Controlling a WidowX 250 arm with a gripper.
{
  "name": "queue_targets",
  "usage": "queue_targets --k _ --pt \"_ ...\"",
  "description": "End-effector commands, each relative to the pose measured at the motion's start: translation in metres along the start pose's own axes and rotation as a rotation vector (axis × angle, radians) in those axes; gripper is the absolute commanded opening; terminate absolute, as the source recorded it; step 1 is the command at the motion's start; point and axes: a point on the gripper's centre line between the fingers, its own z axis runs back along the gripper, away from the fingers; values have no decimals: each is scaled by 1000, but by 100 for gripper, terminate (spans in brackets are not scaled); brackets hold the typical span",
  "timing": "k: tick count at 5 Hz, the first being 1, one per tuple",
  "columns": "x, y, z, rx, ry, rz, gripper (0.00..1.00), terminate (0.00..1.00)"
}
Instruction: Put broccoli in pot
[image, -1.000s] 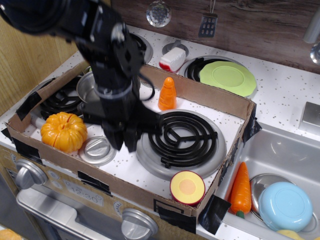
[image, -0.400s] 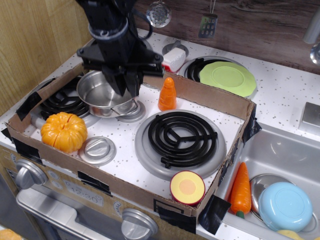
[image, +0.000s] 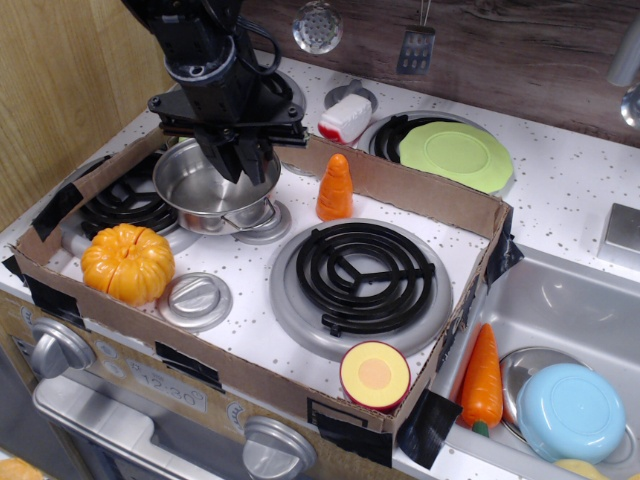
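Note:
The pot (image: 200, 190) is a small shiny steel pot with a loop handle. It stands at the back left of the cardboard tray, and its visible inside looks empty. My black gripper (image: 243, 170) hangs over the pot's right rim with its fingers pointing down and drawn close together. I see nothing green between them. The broccoli is hidden or out of view.
An orange pumpkin (image: 128, 262) lies front left, with a grey disc (image: 195, 300) beside it. An orange cone (image: 335, 187) stands right of the pot. A black coil burner (image: 362, 275) fills the tray's middle. A lime plate (image: 455, 155) lies at the back. The cardboard wall (image: 400, 185) rings the tray.
My gripper rose from low beside the front grey disc and moved back to above the pot's right rim. The pot, partly hidden at first, now shows more.

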Motion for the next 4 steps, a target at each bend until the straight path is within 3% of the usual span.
queue_targets --k 1,2,3,4 --pt "18 14 8 16 -4 -18 0 0" --pt "25 19 16 33 -27 -43 0 0" --pt "28 22 17 9 -28 -61 100 0" --pt "29 22 15 17 -9 -90 100 0"
